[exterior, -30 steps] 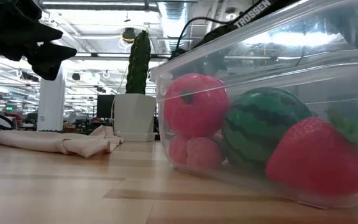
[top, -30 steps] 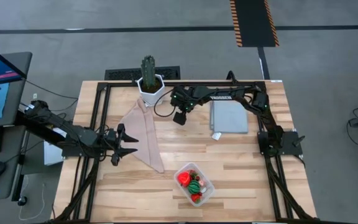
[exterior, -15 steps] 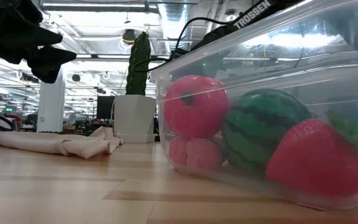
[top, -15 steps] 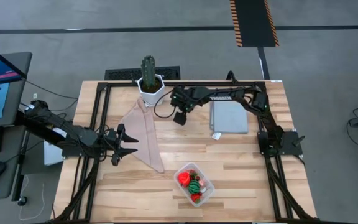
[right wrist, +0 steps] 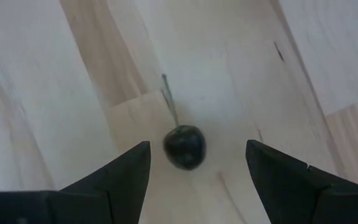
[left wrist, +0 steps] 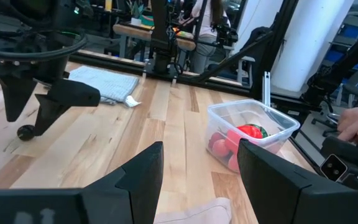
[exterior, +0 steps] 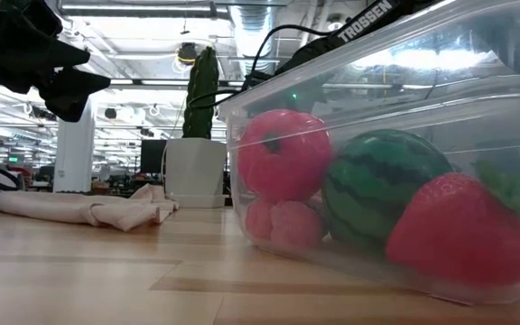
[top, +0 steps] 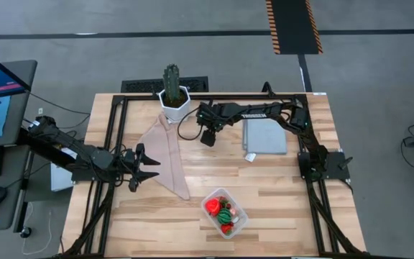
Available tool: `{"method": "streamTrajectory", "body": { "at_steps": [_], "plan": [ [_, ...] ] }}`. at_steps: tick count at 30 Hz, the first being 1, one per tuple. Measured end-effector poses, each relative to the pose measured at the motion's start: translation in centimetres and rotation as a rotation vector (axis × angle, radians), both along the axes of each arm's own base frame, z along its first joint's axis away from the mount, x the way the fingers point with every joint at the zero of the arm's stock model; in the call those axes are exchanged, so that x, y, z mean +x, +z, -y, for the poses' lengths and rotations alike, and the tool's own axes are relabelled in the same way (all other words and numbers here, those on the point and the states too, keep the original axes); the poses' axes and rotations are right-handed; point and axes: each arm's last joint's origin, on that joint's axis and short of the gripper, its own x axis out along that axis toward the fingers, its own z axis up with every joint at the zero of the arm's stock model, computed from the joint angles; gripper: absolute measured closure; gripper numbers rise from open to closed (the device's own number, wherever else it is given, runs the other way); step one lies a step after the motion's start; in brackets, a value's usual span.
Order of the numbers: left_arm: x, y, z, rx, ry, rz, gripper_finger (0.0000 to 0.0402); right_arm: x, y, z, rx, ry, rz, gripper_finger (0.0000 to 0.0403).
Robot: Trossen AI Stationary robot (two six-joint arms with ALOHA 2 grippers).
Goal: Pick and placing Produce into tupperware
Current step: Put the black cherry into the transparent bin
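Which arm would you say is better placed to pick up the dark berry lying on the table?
The right. Its gripper hangs open directly over the dark berry, which lies between its fingers in the right wrist view. The left gripper sits over the beige cloth, far off.

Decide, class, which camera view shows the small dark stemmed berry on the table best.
The right wrist view: the dark berry lies on bare wood, framed by the open right gripper. In the high view that gripper covers the spot; the low view does not show it, and the left wrist view shows it only small, near the edge.

Grey floor (top: pixel 192 43) with a hazard-striped strip (top: pixel 292 25) surrounded the wooden tabletop (top: pixel 279 201); ceiling lights (exterior: pixel 134 90) glowed beyond.
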Motion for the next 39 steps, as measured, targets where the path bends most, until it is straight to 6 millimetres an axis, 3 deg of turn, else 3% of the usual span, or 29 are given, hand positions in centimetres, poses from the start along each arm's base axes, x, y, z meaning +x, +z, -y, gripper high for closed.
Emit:
{"method": "streamTrajectory", "body": {
  "at_steps": [12,29,35,39],
  "plan": [
    [0.0,0.0,0.0,0.0,-0.001,0.0,0.0207,0.0,0.0,-0.2,-0.007,0.006,-0.014,0.0135],
    [0.0,-0.2,0.0,0.008,-0.001,-0.016,0.0207,-0.1,-0.1,-0.4,-0.008,0.03,-0.032,0.0352],
    [0.0,-0.2,0.0,0.005,-0.001,-0.017,0.0207,0.4,-0.1,-2.5,-0.014,0.105,-0.05,0.0391],
    [0.0,-0.2,0.0,0.004,0.0,-0.016,0.0207,1.4,0.5,-4.9,-0.013,0.14,-0.017,0.0368]
  ]
}}
